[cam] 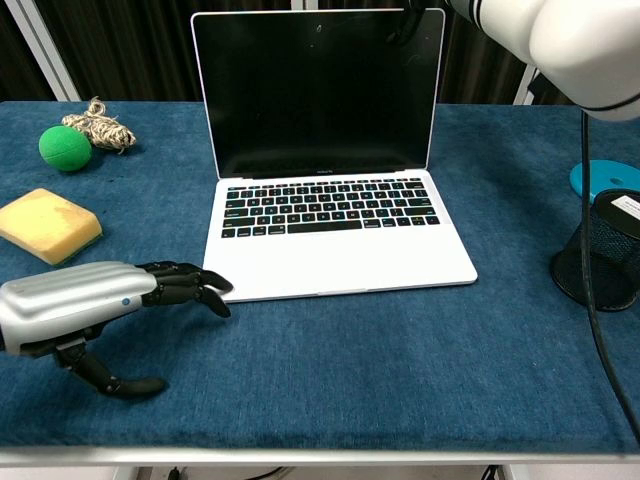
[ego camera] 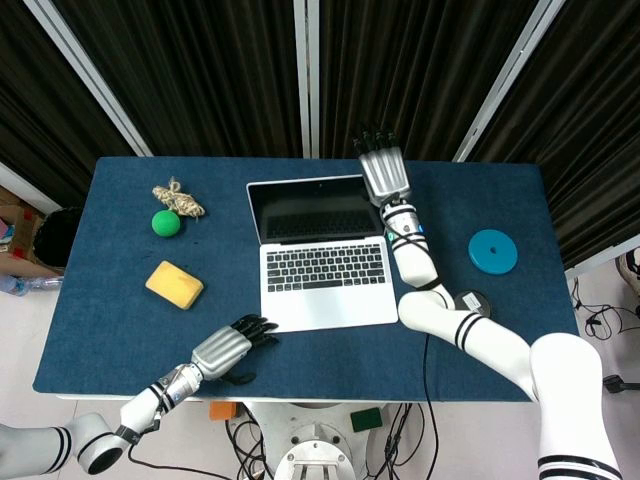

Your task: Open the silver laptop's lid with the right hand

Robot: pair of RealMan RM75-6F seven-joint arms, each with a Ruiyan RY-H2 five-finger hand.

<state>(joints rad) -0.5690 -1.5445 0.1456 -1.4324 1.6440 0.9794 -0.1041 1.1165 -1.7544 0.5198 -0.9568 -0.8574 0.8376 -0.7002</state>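
The silver laptop [ego camera: 322, 262] stands open in the middle of the blue table, its dark screen [cam: 315, 90] upright and tilted slightly back. My right hand [ego camera: 383, 172] is at the lid's top right corner, fingers stretched out behind the lid. In the chest view only its dark thumb [cam: 405, 25] shows in front of the screen's upper right edge, so the lid sits between thumb and fingers. My left hand [cam: 90, 305] lies on the table by the laptop's front left corner, fingers curled, holding nothing; its fingertips [ego camera: 262, 328] reach the laptop's edge.
On the left lie a green ball [cam: 64, 148], a twine bundle [cam: 98, 129] and a yellow sponge [cam: 48, 225]. At the right are a blue disc [ego camera: 493, 251] and a black mesh cup [cam: 595, 250]. My right forearm [ego camera: 440, 315] runs along the laptop's right side.
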